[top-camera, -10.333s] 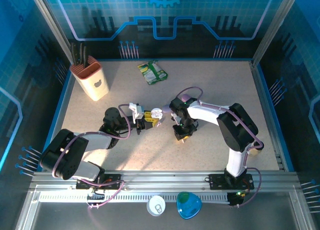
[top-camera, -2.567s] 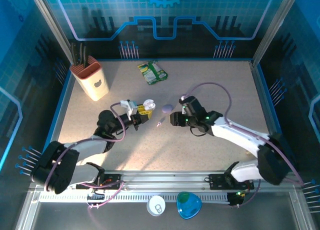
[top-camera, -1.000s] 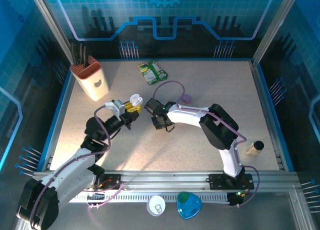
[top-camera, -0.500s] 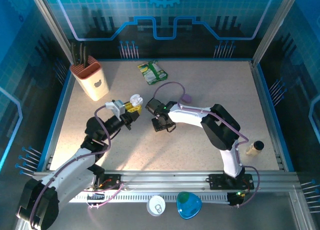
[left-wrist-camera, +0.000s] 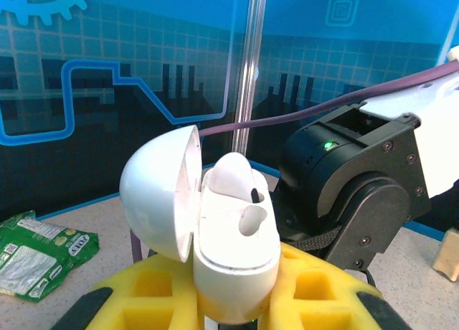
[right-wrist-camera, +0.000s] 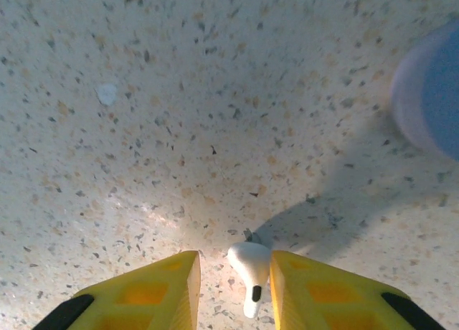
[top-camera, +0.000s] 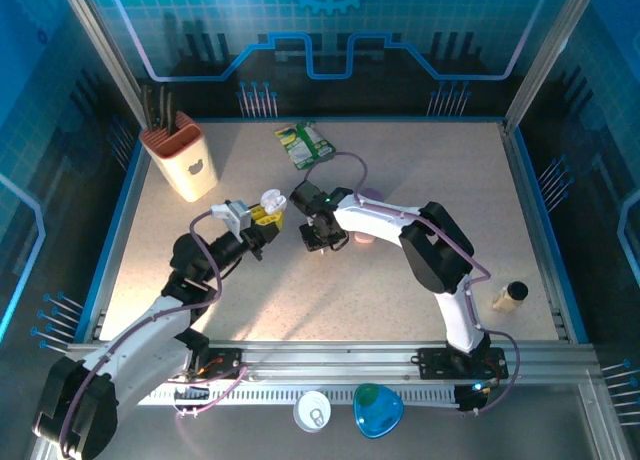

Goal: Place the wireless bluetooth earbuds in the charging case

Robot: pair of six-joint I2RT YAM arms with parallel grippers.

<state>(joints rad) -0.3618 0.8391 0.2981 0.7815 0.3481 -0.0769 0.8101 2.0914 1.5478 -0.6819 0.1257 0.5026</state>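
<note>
**A:** Left gripper (left-wrist-camera: 240, 307) clamped tight on the open charging case (left-wrist-camera: 233, 255), lid flipped back, case held upright. One earbud looks already seated (left-wrist-camera: 231, 173), and the socket (left-wrist-camera: 247, 221) beside it gapes empty.

**B:** And just right of the case, down low, the right gripper (right-wrist-camera: 235, 274) straddles a white earbud (right-wrist-camera: 249, 262) on the table (right-wrist-camera: 179, 129). Jaws a sliver apart: one finger touches it, a gap shows on the other side. No firm pinch that I'd call.

**A:** Tricky little thing. Featherlight, hard, glossy plastic. I'd expect it to squirt out if squeezed off-centre.

**B:** Take it across the bulbous head, I'd say, leaving the stem free to lead into that socket.
</note>
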